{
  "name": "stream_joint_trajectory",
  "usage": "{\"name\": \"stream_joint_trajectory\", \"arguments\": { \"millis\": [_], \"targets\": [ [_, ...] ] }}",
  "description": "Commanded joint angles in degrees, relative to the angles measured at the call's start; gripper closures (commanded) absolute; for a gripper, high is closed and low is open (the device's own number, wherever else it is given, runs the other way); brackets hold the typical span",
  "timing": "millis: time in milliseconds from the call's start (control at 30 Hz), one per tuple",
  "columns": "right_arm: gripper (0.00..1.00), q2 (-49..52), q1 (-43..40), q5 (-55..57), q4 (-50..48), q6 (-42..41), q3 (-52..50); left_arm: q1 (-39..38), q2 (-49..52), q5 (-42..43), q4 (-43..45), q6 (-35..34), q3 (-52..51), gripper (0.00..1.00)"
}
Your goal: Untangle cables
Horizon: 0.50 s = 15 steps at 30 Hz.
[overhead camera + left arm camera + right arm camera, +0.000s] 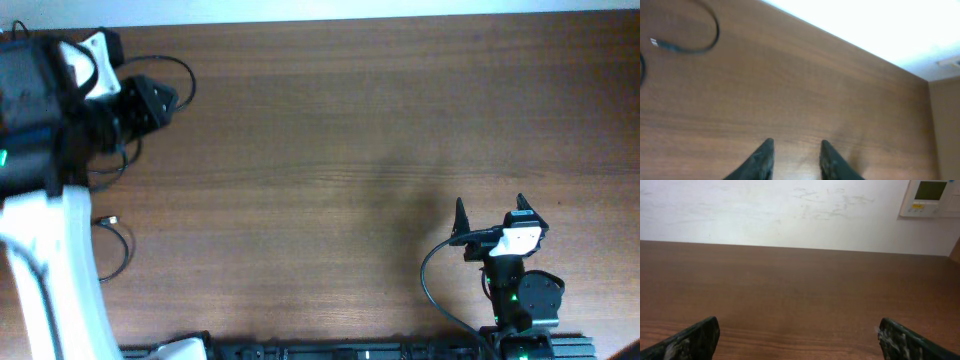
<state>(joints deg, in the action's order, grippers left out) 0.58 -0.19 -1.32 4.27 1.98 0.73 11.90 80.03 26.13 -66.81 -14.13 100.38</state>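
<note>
A thin black cable [122,243] with a small light plug end lies curled on the wooden table [330,140] at the left edge, beside the left arm's white link. The left wrist view shows a thin cable [706,46] with a silver plug curving at its upper left, far from the fingers, and a second bit of cable [642,70] at its left edge. My left gripper [168,97] [796,150] is at the far left, open and empty. My right gripper [490,212] [800,335] is near the front right, wide open and empty.
A loop of thin black cable lies on the table by the left gripper, and a black wire curves from the right arm. The table's far edge [850,47] shows in the left wrist view. A wall with a white control panel [930,197] stands behind the table.
</note>
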Motion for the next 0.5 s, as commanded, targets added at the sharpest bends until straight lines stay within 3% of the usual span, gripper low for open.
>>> {"name": "stream_joint_trajectory", "arguments": {
  "millis": [0, 167, 433, 467],
  "targets": [
    [0.02, -0.4, -0.2, 0.3, 0.2, 0.2, -0.4, -0.2, -10.6, -3.3, -3.1, 6.5, 0.5, 0.63],
    [0.02, -0.4, -0.2, 0.3, 0.2, 0.2, -0.4, -0.2, -22.4, -3.2, -10.8, 12.6, -3.3, 0.55],
    [0.02, -0.4, -0.2, 0.3, 0.2, 0.2, -0.4, -0.2, -49.4, -0.5, -6.9, 16.1, -24.0, 0.56],
    [0.02, -0.4, -0.2, 0.3, 0.2, 0.2, -0.4, -0.6, -52.9, 3.6, -5.8, 17.7, -27.6, 0.47]
  ]
}}
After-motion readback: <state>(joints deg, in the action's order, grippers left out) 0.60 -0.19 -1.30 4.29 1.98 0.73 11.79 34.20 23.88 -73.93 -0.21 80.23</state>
